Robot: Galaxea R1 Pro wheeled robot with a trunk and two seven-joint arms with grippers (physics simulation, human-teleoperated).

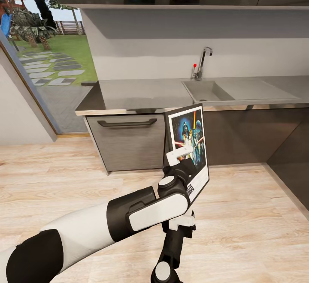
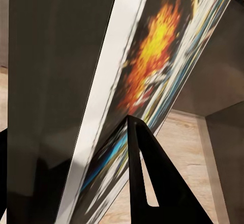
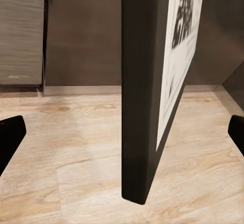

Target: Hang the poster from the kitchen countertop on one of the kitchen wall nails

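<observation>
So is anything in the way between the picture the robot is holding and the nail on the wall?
No nail can be made out here, so the path cannot be judged. The black-framed Star Wars poster is held by the left gripper above the wooden floor, before the grey metallic countertop.

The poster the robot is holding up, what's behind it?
Behind the poster, clamped by the left gripper, are dark cabinet fronts below the kitchen countertop, plus wooden floor. The cabinet stretch directly behind it is covered.
</observation>
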